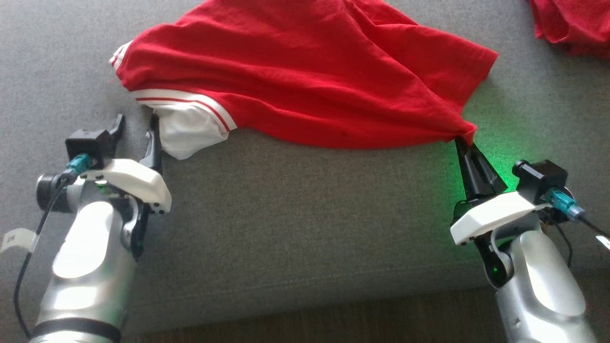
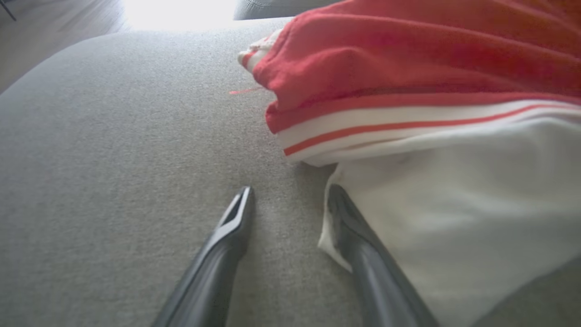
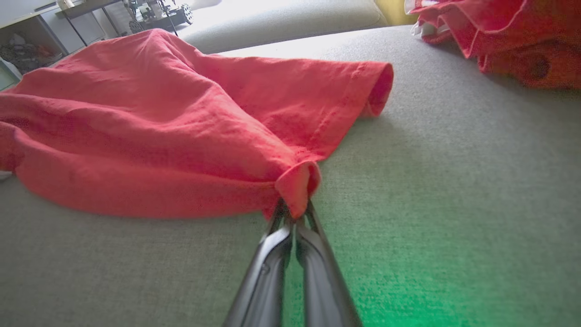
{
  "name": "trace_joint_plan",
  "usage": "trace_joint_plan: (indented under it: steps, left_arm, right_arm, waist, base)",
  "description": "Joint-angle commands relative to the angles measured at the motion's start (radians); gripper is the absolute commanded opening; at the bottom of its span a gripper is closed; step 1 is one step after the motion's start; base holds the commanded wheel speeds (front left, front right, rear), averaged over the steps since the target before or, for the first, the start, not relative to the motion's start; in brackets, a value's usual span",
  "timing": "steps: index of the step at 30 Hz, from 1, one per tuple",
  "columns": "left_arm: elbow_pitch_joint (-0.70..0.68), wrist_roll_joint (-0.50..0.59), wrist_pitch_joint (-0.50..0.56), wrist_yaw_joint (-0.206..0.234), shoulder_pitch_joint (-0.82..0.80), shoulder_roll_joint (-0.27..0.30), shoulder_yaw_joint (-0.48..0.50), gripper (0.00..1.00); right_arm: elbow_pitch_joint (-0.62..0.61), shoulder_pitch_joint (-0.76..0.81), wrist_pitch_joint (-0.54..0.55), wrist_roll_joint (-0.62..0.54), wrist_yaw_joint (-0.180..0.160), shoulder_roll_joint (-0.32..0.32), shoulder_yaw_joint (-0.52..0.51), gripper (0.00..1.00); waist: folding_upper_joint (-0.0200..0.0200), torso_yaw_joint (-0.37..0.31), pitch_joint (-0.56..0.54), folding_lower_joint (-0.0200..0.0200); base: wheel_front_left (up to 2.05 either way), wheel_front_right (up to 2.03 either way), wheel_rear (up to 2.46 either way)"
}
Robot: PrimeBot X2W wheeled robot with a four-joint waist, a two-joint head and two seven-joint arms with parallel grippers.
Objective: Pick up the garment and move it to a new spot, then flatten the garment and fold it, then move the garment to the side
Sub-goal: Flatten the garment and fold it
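The right gripper [image 1: 461,141] has its two dark fingers pressed together on a bunched red corner of the garment [image 1: 305,81]; in the right wrist view the cloth folds over the fingertips of this gripper [image 3: 292,213] into a small roll. From that pinched corner the garment [image 3: 159,127] fans out up and to the left across the grey cushion [image 1: 310,214], creased and lying low. A green glow tints the cushion around the right gripper.

The left gripper [image 1: 136,119] stands with its fingers apart and nothing between them. In the left wrist view, one finger of this gripper [image 2: 290,190] touches the edge of the garment's white panel [image 2: 454,204], while the other rests on bare cushion beside it. Just beyond lies the red-and-white striped trim [image 2: 408,125], then the red body of the garment.

Another red cloth [image 1: 572,24] lies well apart at the far right.
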Motion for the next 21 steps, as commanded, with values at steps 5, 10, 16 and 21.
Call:
trace_joint_plan:
  steps: [5,10,16,21]
  left_arm:
    - [0.007,-0.043,0.006,-0.037,0.046,0.002,-0.02,0.79]
    - [-0.026,-0.068,0.002,-0.047,0.104,-0.004,-0.063,0.0]
    - [-0.09,-0.14,-0.001,-0.05,0.153,-0.012,-0.074,0.0]
    - [-0.226,-0.256,-0.003,-0.05,0.199,-0.005,-0.051,0.0]
  right_arm:
    - [-0.03,0.0,-0.007,0.006,0.0,0.002,0.019,0.0]
    - [-0.032,0.007,-0.007,0.013,0.0,0.002,0.018,0.0]
    - [-0.036,0.014,-0.007,0.015,0.0,0.002,0.017,0.0]
    - [-0.046,0.02,-0.007,0.016,0.0,0.002,0.013,0.0]
  waist:
    - [0.0,0.003,-0.021,-0.0001]
    - [0.0,0.007,-0.04,-0.0001]
    - [0.0,0.011,-0.062,-0.0001]
    - [0.0,0.014,-0.086,-0.0001]
  base:
    - [0.0,0.0,0.0]
    - [0.0,0.0,0.0]
    - [0.0,0.0,0.0]
    - [0.0,0.0,0.0]
